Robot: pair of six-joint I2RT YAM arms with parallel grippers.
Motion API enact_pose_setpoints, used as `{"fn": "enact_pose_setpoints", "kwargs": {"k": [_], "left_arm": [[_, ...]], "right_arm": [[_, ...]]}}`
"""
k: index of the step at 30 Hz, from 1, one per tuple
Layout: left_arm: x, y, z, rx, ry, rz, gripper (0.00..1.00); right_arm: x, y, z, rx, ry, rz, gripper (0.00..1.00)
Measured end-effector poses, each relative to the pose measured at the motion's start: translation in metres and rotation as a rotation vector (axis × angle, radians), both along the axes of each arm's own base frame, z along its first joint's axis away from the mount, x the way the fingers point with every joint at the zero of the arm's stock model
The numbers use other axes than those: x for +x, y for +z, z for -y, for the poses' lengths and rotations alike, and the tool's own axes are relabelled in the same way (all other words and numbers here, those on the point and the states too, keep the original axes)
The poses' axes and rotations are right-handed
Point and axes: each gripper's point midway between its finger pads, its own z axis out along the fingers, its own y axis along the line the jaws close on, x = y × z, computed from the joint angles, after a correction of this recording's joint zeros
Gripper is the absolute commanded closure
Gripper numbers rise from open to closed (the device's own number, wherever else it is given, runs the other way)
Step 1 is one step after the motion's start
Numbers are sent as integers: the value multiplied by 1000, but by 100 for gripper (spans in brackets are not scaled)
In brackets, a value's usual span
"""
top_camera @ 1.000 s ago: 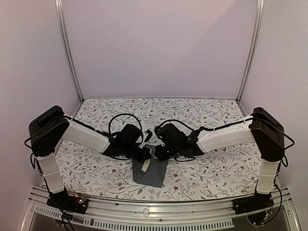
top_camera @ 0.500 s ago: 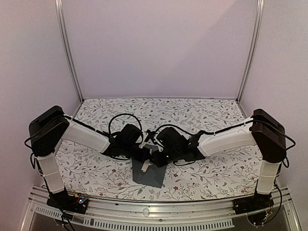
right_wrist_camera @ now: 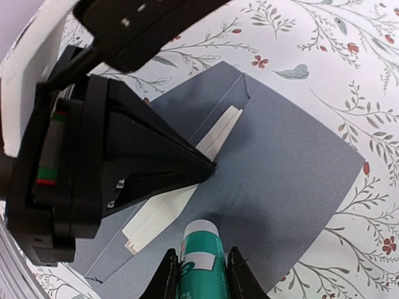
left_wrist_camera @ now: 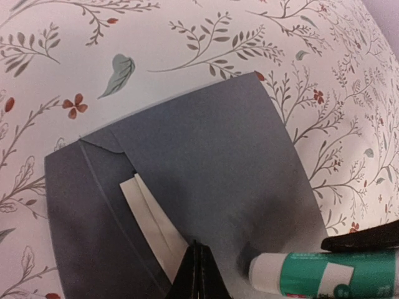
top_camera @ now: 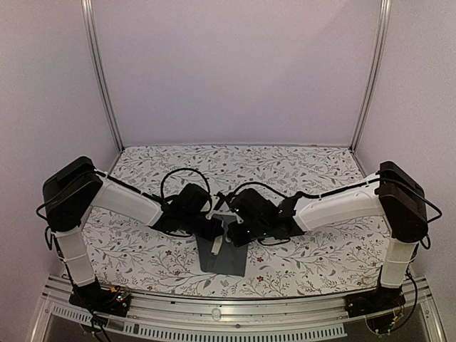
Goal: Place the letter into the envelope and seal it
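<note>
Floral tablecloth [top_camera: 306, 171] everywhere, plain pale walls behind. Lying flat near the front edge, between both arms: envelope [left_wrist_camera: 218, 156], flap open, with a pale strip [left_wrist_camera: 153, 215] poking out at the fold. Probably the letter tucked inside, can't say for sure. Left gripper [left_wrist_camera: 196, 252] pinched fully closed, tips pressing down right by that strip. Right gripper [right_wrist_camera: 201, 261] clamped round a teal-white glue tube [right_wrist_camera: 201, 246], tip aimed at the grey paper. Looks like gluing time. Keep the pin firm, run glue along the flap edge only, go light, avoid smearing the strip.
</note>
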Motion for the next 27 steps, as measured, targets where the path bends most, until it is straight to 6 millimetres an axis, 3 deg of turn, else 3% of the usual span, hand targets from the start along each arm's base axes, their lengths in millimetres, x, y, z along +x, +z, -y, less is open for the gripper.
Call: {"fn": "enact_pose_setpoints", "kwargs": {"k": [7,13,27], "left_arm": [[0,0,0,0,0,0,100],[0,0,0,0,1,1,100],[1,0,0,-3,2,1,100]], "right_arm": [[25,-1,-8,-39,-58,54,100],[28,-2,-11,-44,-51,61,100],[-20,-3,-16,0,76,-17,100]]}}
